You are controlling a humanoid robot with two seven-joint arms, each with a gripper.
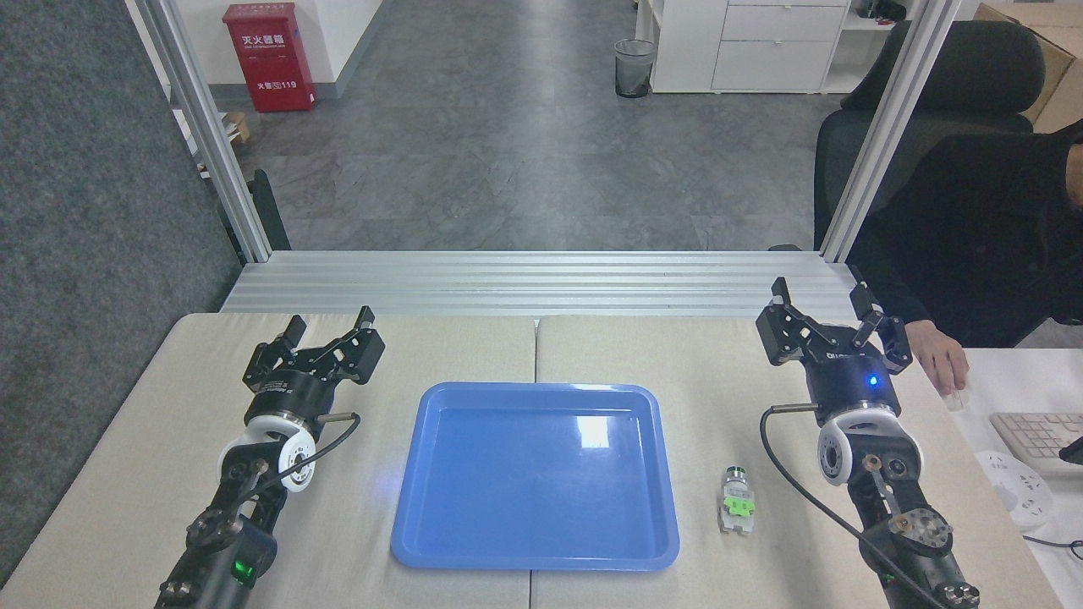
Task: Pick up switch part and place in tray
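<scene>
single head view, looking forward and down over table (694, 355).

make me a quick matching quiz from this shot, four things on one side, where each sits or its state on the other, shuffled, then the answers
Things:
1. switch part
2. tray
3. left gripper
4. right gripper

Places or states:
A. open and empty, over the table's far right
B. lying on the table just right of the blue rim
C. open and empty, left of the tray's far corner
D. flat in the middle of the table, nothing inside

Pairs: 1-B, 2-D, 3-C, 4-A
</scene>
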